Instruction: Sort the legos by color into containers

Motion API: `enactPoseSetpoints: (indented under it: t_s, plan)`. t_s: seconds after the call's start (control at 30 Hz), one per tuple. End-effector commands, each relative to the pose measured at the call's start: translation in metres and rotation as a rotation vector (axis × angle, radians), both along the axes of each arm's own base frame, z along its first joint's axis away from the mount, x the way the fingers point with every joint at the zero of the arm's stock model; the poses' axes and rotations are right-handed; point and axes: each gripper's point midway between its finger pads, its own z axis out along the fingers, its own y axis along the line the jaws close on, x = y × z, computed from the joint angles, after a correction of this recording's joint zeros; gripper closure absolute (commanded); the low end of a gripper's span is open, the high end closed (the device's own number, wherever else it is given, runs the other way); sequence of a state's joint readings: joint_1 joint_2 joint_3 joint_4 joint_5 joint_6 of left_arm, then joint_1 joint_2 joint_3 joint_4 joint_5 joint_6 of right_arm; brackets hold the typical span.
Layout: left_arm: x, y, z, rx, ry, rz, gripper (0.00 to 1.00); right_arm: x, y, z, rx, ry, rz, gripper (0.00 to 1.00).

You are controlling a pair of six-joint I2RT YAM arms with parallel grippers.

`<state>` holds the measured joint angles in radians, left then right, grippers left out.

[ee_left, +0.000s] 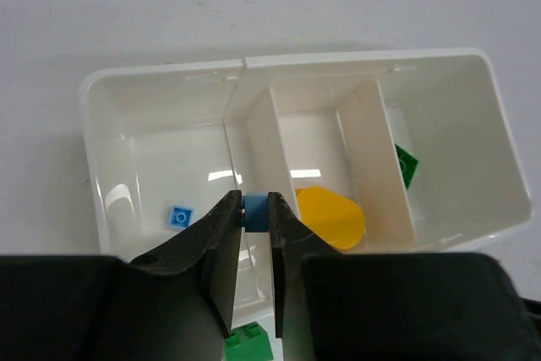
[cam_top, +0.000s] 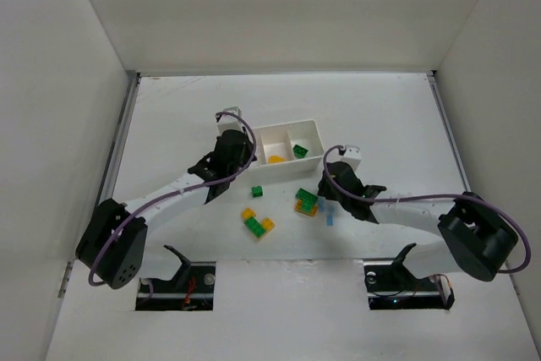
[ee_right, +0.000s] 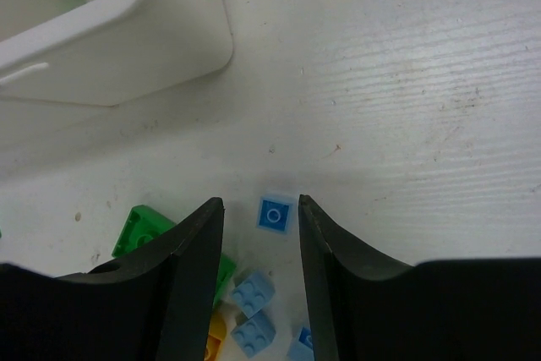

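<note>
The white tray (cam_top: 314,137) stands mid-table. In the left wrist view its left compartment (ee_left: 135,166) holds a blue brick (ee_left: 179,216), the middle one a yellow piece (ee_left: 331,217), the right one a green brick (ee_left: 406,164). My left gripper (ee_left: 255,200) is shut on a small blue brick (ee_left: 255,213) above the wall between the left and middle compartments; it also shows in the top view (cam_top: 239,151). My right gripper (ee_right: 260,205) is open, low over the table, its fingers on either side of a blue brick (ee_right: 276,215); in the top view it (cam_top: 324,192) is right of a green and yellow cluster (cam_top: 306,200).
Loose bricks lie near the tray: a green one (cam_top: 256,191), a yellow and green cluster (cam_top: 258,224), pale blue ones (ee_right: 254,293) and a green one (ee_right: 139,230) by my right fingers. The tray's corner (ee_right: 127,48) is at the upper left of the right wrist view. White walls enclose the table.
</note>
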<state>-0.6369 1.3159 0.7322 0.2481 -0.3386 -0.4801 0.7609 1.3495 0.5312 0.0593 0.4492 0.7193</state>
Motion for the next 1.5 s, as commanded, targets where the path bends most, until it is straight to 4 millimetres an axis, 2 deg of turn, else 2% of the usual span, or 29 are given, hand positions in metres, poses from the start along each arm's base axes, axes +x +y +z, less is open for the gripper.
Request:
enactPoseSetpoints:
  t_s: [0.0,0.13,0.27,0.37,0.57,0.7,0.8,0.9,0.97,1.07,1.1,1.2,1.3,1.47]
  plan:
    - [0.011,0.001,-0.002,-0.028,-0.005,0.019,0.85,0.015,0.005,0.014,-0.025,-0.051,-0.016,0.54]
    - [0.020,0.006,-0.013,0.019,0.007,0.039,0.79,0.016,0.005,0.011,-0.055,-0.039,-0.021,0.54]
    - [0.021,0.010,-0.024,0.053,0.020,0.060,0.68,0.015,0.006,0.007,-0.068,-0.027,-0.022,0.56]
    - [0.019,0.012,-0.018,0.053,-0.001,0.067,0.62,0.013,0.006,0.004,-0.075,-0.014,-0.021,0.58]
    - [0.008,0.006,0.000,0.033,-0.054,0.034,0.62,0.006,0.007,-0.002,-0.100,0.014,-0.022,0.60]
    - [-0.002,-0.004,0.015,0.001,-0.093,-0.007,0.63,0.005,0.007,-0.006,-0.101,0.027,-0.036,0.74]
    - [-0.012,-0.012,0.025,-0.013,-0.115,-0.042,0.63,0.008,0.008,0.006,-0.084,-0.002,-0.048,0.81]
    - [-0.025,-0.015,0.035,-0.038,-0.145,-0.069,0.63,0.011,0.016,0.034,-0.052,-0.058,-0.034,0.82]
    - [-0.032,-0.012,0.043,-0.055,-0.169,-0.070,0.63,0.014,0.029,0.062,-0.014,-0.111,0.002,0.82]
    - [-0.041,0.004,0.052,-0.094,-0.203,-0.040,0.64,0.020,0.061,0.111,0.077,-0.198,0.079,0.82]
    - [-0.042,0.012,0.054,-0.104,-0.215,-0.015,0.64,0.022,0.079,0.133,0.121,-0.236,0.124,0.82]
    - [-0.048,0.036,0.062,-0.132,-0.251,0.053,0.64,0.031,0.124,0.173,0.218,-0.297,0.230,0.81]
    - [-0.057,0.053,0.063,-0.159,-0.263,0.092,0.64,0.048,0.163,0.187,0.262,-0.325,0.288,0.81]
    - [-0.068,0.070,0.055,-0.155,-0.231,0.122,0.64,0.076,0.208,0.175,0.253,-0.304,0.319,0.81]
